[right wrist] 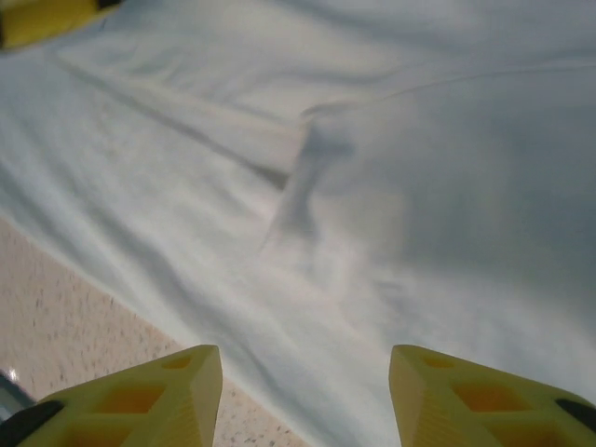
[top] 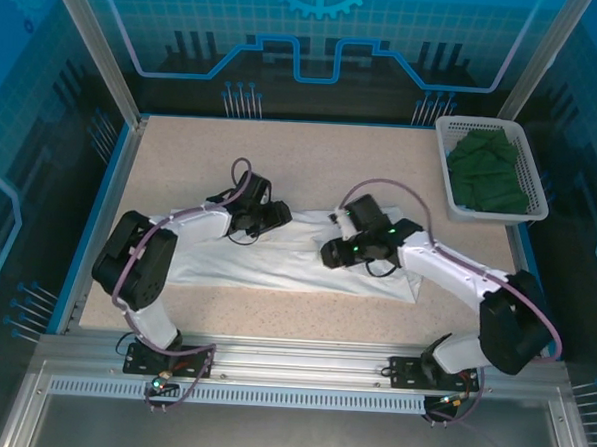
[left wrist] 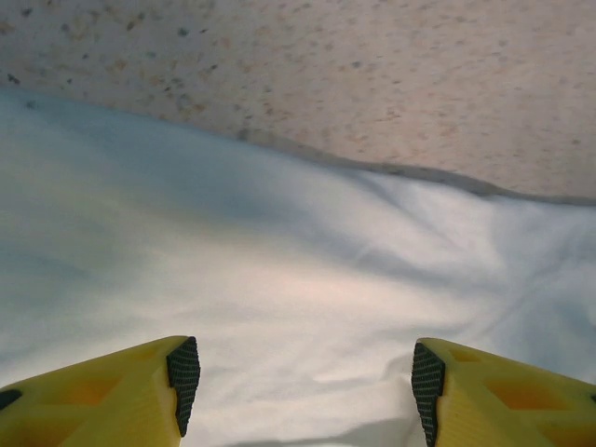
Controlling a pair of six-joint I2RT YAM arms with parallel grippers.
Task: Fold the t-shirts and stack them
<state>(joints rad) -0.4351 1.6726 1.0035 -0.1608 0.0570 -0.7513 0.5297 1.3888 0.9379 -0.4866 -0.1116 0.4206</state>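
The white t-shirt [top: 296, 263] lies spread flat across the middle of the table, its graphic hidden. My left gripper [top: 277, 214] hovers just left of its middle, and the left wrist view shows the yellow fingers [left wrist: 140, 396] wide apart over white t-shirt cloth [left wrist: 279, 289] with nothing between them. My right gripper [top: 332, 253] is over the shirt's middle, open, its yellow fingers [right wrist: 158, 396] spread above the white t-shirt cloth [right wrist: 372, 205] near its front edge. The dark green t-shirt [top: 489, 171] sits bunched in the basket at the back right.
The white lattice basket [top: 449, 166] stands at the table's back right corner. Speckled beige tabletop [top: 312, 154] stretches behind the shirt and shows past the cloth edge as tabletop [left wrist: 372, 84]. A blue rim and metal frame border the table.
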